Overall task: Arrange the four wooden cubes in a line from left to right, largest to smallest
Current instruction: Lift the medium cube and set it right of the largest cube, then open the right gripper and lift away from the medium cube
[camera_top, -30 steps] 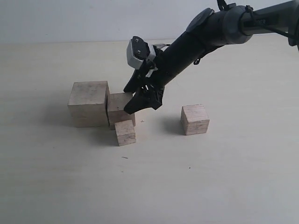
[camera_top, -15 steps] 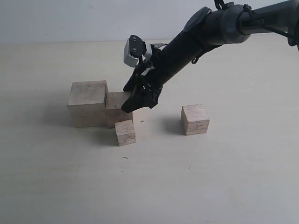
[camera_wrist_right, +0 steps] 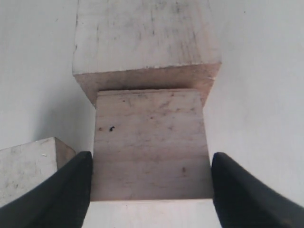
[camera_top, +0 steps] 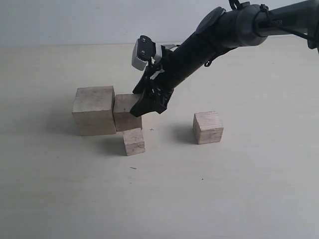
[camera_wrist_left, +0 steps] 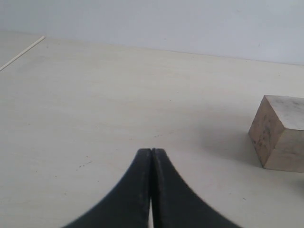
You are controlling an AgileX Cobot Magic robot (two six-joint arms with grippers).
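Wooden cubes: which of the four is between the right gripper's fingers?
The second-largest cube, touching the largest cube; the right gripper holds it on both sides. The smallest cube and the far-right cube lie outside its grip.

Pale tabletop (camera_top: 249, 199), plain white wall (camera_top: 75, 20)

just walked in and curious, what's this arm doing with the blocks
The right gripper has its fingers clamped on either side of the second-largest cube, which is pressed against the right side of the largest cube. The smallest cube lies just in front of that pair, out of line, and the third cube stands alone further right. The left gripper is shut and holds nothing. Two cubes are not yet lined up.
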